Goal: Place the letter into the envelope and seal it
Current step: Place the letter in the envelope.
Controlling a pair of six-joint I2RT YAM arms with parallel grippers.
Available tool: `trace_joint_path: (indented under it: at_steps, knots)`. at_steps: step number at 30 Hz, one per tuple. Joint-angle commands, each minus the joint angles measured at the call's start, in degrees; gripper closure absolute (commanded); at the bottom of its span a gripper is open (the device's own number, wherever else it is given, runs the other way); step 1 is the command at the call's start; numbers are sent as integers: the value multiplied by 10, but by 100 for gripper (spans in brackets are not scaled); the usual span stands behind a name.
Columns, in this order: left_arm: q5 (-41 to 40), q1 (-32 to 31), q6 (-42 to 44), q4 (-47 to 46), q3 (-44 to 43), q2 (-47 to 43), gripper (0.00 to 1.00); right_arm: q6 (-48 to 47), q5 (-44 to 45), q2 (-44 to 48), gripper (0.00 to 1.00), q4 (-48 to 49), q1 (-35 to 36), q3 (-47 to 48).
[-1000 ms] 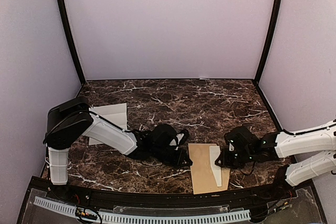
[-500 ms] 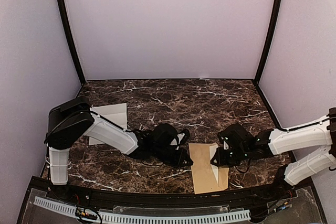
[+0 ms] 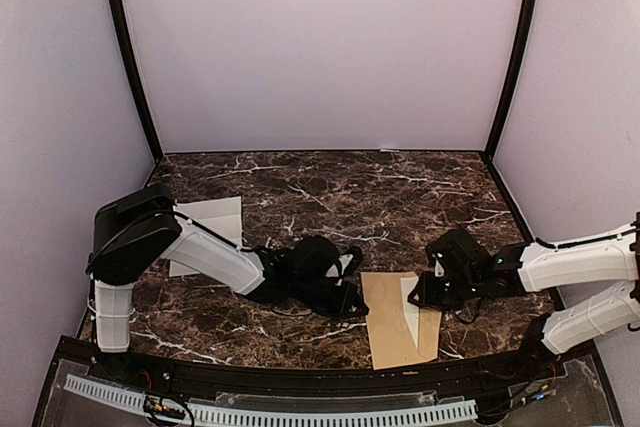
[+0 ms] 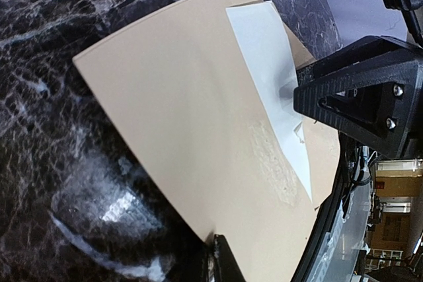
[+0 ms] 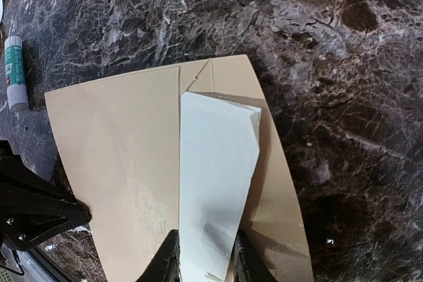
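Note:
The tan envelope (image 3: 390, 337) lies flat near the table's front edge, and it fills the left wrist view (image 4: 185, 130). The white letter (image 3: 411, 312) lies on its right part, its left side tucked under the envelope's front panel (image 5: 119, 156). My left gripper (image 3: 352, 309) is shut on the envelope's left edge (image 4: 219, 259). My right gripper (image 3: 418, 299) is closed to a narrow gap, with the near end of the letter (image 5: 215, 176) filling that gap and touching both fingers (image 5: 205, 265). The right gripper's black body (image 4: 360, 97) shows in the left wrist view.
A second white sheet (image 3: 208, 225) lies at the left, behind my left arm. A glue stick (image 5: 14, 70) lies on the marble beyond the envelope's far corner. The raised front rail (image 3: 300, 375) runs just below the envelope.
My right gripper pushed left with the letter, then drew back a little to the right. The envelope shifted slightly right. My left gripper stayed in place.

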State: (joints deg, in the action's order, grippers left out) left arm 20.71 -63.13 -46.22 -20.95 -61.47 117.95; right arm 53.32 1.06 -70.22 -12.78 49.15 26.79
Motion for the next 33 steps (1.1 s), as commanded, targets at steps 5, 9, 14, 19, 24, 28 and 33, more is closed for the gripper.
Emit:
trace_joint_path:
  at_steps: [5,9,14,19,24,28,33]
  knots:
    - [-7,1,11,33,3,14,97,-20,-32,-10,78,58,-26,-19]
    - [-6,3,12,33,3,14,97,-22,-45,-11,84,81,-31,-29]
    - [-4,5,14,34,2,15,97,-28,-63,-13,100,98,-36,-38]
    - [-1,8,24,33,1,15,98,-46,-107,-27,100,113,-39,-37]
    - [7,12,34,30,0,16,98,-48,-157,-39,100,147,-44,-40]
    - [16,13,39,26,-5,18,98,-48,-168,-49,100,159,-46,-35]
    - [-4,17,42,54,-12,12,95,-57,-133,-46,94,89,-47,-6]
